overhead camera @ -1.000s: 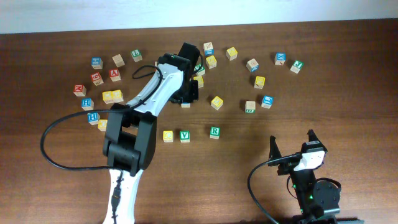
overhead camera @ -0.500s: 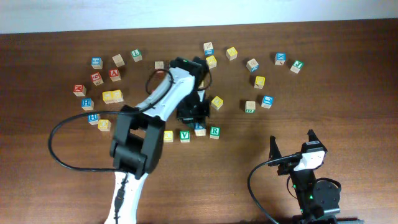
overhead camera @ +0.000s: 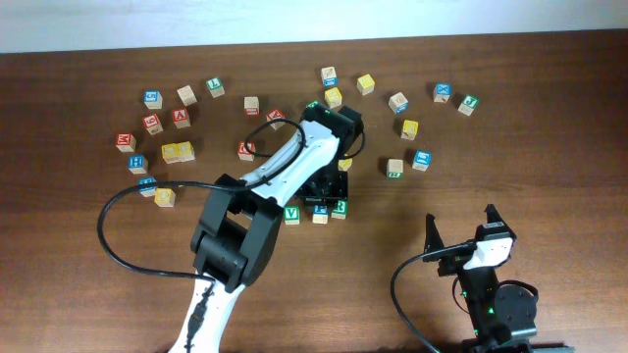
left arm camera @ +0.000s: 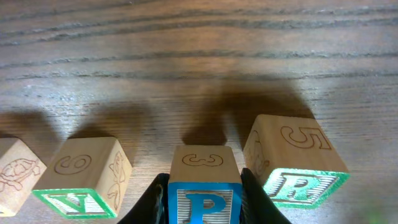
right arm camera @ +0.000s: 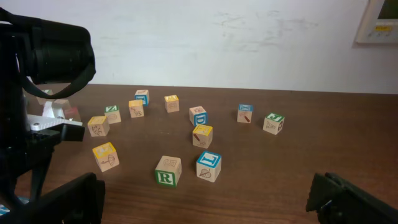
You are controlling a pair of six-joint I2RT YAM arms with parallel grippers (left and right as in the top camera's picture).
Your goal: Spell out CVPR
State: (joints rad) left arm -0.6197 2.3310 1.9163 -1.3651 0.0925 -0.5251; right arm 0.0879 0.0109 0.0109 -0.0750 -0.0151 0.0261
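My left gripper (overhead camera: pixel 320 204) is shut on the blue P cube (left arm camera: pixel 204 202), which sits in the gap between the green V cube (left arm camera: pixel 81 183) on its left and the green R cube (left arm camera: pixel 300 171) on its right. In the overhead view the V (overhead camera: pixel 291 214), P (overhead camera: pixel 320 215) and R (overhead camera: pixel 340 208) stand in one row. The yellow C cube is hidden under my left arm there. In the left wrist view a cube at the far left edge (left arm camera: pixel 15 177) shows only a turtle drawing. My right gripper (overhead camera: pixel 460 224) is open and empty near the front right.
Several other letter cubes lie scattered across the far half of the table, from red ones (overhead camera: pixel 126 141) at the left to a green one (overhead camera: pixel 469 104) at the right. A cube with a green R on its side (right arm camera: pixel 168 171) stands beside a blue one (right arm camera: pixel 209 165).
My left arm has swung from the far cluster toward the front, carrying the blue P cube down into the gap between V and R. The right arm has not moved.
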